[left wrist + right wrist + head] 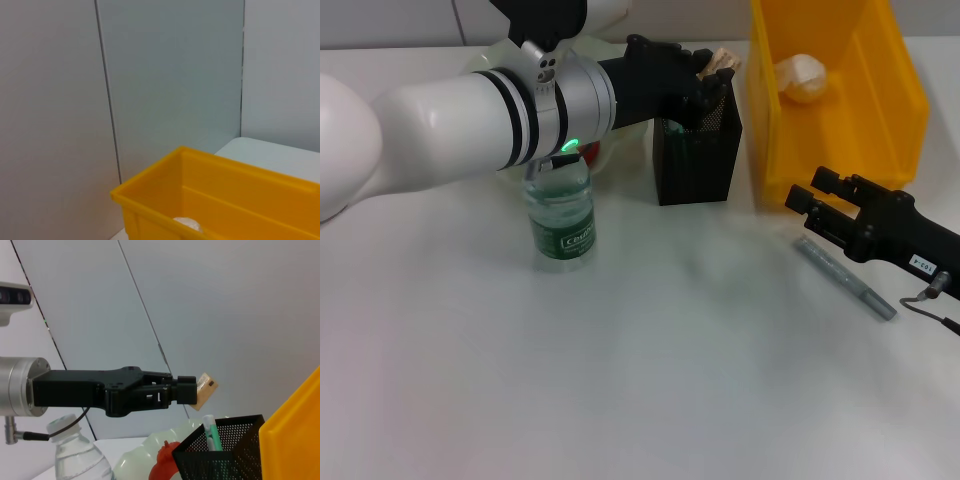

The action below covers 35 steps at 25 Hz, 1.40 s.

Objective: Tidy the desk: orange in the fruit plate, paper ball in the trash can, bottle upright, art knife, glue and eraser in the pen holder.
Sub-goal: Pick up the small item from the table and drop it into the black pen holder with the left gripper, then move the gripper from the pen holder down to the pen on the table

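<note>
My left gripper (715,75) is stretched out over the black mesh pen holder (697,160) near the back edge of the counter (640,380), clenched on the eraser (722,62), a tan block with a dark label. In the right wrist view the eraser (205,390) sits pinched at the fingertips, above the holder's rim and clear of it. The glue (212,432), a stick with a green band and white cap, already stands inside the holder.

My right gripper (812,205) rests low toward the counter's right edge, its jaws spread apart, just beside the art knife (845,277). The knife lies flat on the counter, a slim grey-silver tool, with nothing holding it.

The yellow trash can (885,120) stands at the back right corner, just beside the pen holder, and the paper ball (802,78) lies inside it. The bottle (560,215) stands upright on the counter, left of the pen holder, under my left forearm. Behind it, near the back edge, the fruit plate (485,58) is mostly hidden by my arm; I cannot tell from here whether the reddish shape (167,459) on it is the orange.
</note>
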Each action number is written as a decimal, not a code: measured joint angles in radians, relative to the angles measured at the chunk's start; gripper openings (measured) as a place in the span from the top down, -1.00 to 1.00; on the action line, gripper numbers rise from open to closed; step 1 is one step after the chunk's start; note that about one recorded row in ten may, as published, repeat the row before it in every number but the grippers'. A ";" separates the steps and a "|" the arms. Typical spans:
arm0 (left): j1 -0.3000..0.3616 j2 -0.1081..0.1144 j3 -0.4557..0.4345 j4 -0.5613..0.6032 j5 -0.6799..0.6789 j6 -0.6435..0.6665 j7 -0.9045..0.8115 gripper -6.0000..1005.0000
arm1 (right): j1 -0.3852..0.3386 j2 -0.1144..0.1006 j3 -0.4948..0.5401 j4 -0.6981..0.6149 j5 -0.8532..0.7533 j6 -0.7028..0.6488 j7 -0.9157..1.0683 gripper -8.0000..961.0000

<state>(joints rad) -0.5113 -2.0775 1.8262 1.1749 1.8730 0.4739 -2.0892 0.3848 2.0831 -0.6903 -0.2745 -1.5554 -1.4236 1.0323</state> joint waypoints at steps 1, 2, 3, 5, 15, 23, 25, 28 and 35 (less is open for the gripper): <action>0.000 0.000 0.000 -0.001 0.000 0.000 0.000 0.46 | 0.000 0.000 0.000 0.000 0.000 0.000 0.000 -0.17; -0.001 0.000 0.000 -0.002 0.000 0.000 -0.001 0.46 | 0.000 0.000 0.001 0.000 0.000 0.000 0.000 -0.17; -0.001 0.000 -0.001 -0.003 0.000 0.000 -0.002 0.45 | 0.000 0.000 0.002 0.000 0.000 0.000 0.000 -0.17; -0.001 0.001 -0.002 -0.005 0.000 0.000 -0.004 0.38 | 0.000 0.000 0.003 0.000 0.000 0.000 0.000 -0.17; 0.004 0.001 -0.002 -0.006 -0.005 0.000 -0.001 0.07 | 0.006 0.000 0.001 0.001 0.000 0.002 0.000 -0.17; 0.157 0.008 0.004 0.274 -0.005 0.048 0.025 0.07 | 0.006 -0.001 0.007 0.002 0.000 0.001 0.000 -0.17; 0.219 0.007 0.007 0.363 -0.010 0.053 0.047 0.07 | 0.006 -0.002 0.007 0.002 0.000 0.001 0.000 -0.17; 0.311 0.006 0.019 0.472 -0.047 0.054 0.089 0.07 | 0.008 -0.002 0.006 0.002 0.000 0.002 0.000 -0.17; 0.411 0.008 -0.040 0.503 -0.273 0.197 0.274 0.07 | 0.011 -0.002 0.004 0.001 0.000 0.001 0.000 -0.17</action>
<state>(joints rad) -0.1003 -2.0690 1.7864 1.6776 1.5996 0.6706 -1.8152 0.3961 2.0816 -0.6867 -0.2734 -1.5555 -1.4229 1.0323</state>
